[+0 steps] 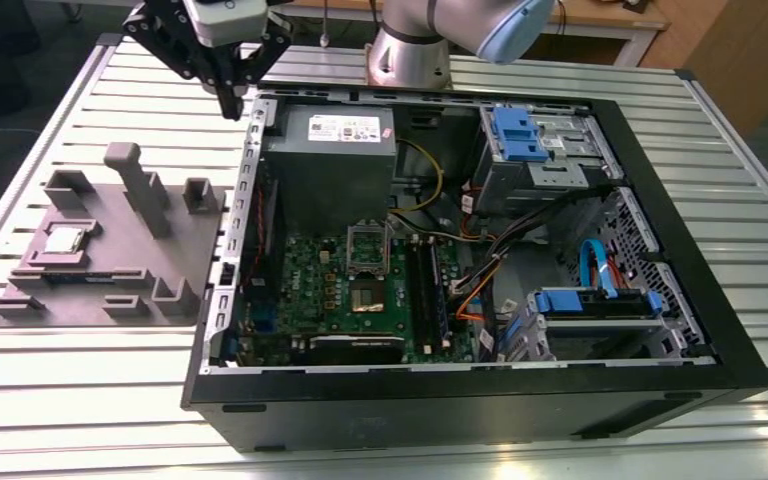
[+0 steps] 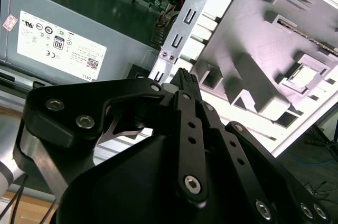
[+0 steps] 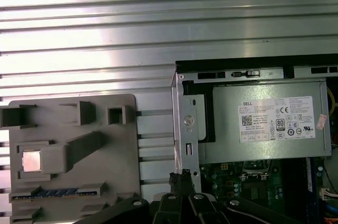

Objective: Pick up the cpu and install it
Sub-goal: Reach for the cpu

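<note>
A: At the upper left of the exterior view, what does the gripper (image 1: 233,104) do?
B: It hangs over the computer case's (image 1: 464,412) corner, fingers apparently clenched on nothing.
A: The cpu (image 1: 64,240)?
B: Middle left, seated in the grey tray (image 1: 191,250).

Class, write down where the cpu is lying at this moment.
In the exterior view the cpu sits in a pocket of the grey holder tray, to the exterior view's left of the open computer case.
</note>
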Robot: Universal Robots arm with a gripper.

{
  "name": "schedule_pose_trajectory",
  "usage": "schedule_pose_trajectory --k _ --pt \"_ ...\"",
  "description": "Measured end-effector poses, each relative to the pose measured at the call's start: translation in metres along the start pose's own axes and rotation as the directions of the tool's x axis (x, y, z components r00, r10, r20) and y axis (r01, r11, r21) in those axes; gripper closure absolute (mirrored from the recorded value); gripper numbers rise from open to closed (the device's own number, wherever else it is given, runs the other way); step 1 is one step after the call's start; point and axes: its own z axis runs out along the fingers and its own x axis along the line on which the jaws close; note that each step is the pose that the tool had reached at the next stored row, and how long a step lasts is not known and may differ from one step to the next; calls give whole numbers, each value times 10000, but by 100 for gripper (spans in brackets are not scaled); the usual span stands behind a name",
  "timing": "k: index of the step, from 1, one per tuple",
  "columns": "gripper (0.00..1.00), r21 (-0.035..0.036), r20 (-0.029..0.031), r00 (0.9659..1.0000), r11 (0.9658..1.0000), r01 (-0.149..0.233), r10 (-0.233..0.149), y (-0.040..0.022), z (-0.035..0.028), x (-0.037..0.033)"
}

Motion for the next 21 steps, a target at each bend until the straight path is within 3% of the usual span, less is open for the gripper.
schedule_pose_trajectory --k 21 --pt "90 1 -1 10000 10000 0 0 -3 5 41"
